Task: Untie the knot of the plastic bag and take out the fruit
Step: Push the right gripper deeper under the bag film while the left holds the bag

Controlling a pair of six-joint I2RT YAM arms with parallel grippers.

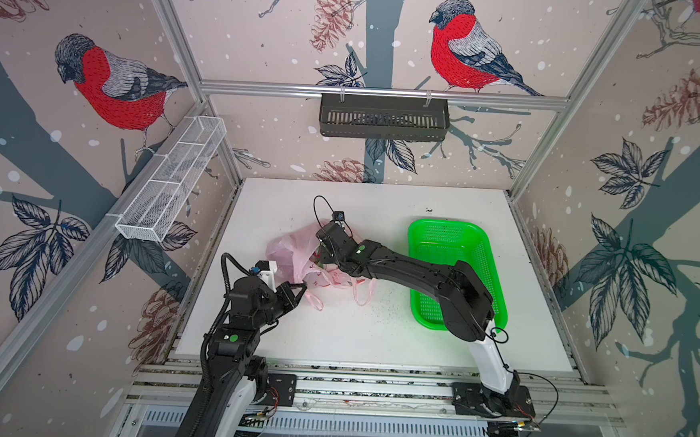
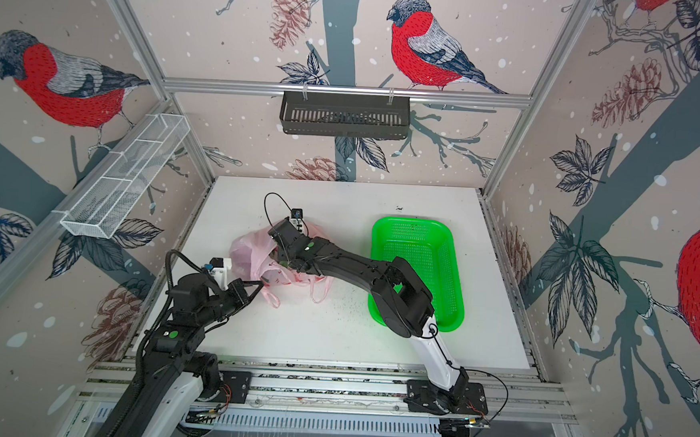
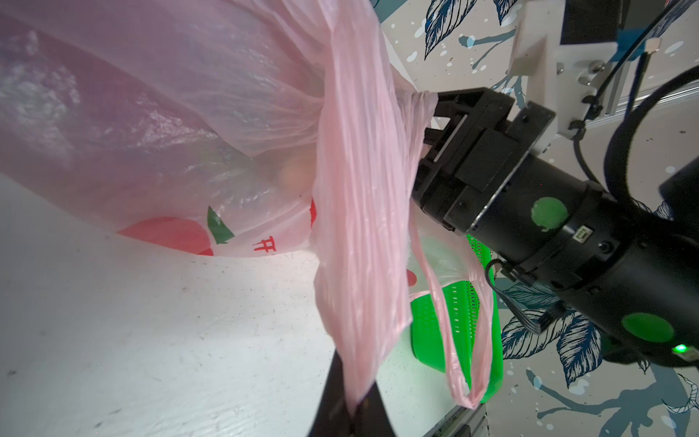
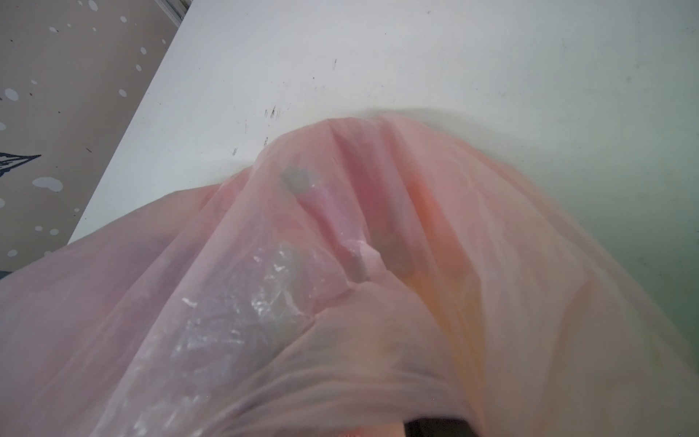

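Fruit (image 4: 435, 242) inside plastic bag (image 1: 292, 249) on table (image 1: 374, 333), dim through film. Pinches handle strap (image 3: 359, 227) tight in left gripper (image 1: 300, 287), probably to keep mouth stretched. Reaches right gripper (image 3: 429, 121) into that mouth, green basket (image 1: 443, 223) close by; that gripper's jaws are part open behind film.

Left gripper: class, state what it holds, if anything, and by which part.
The left gripper is shut on the pink plastic bag, pinching the end of one handle strap.
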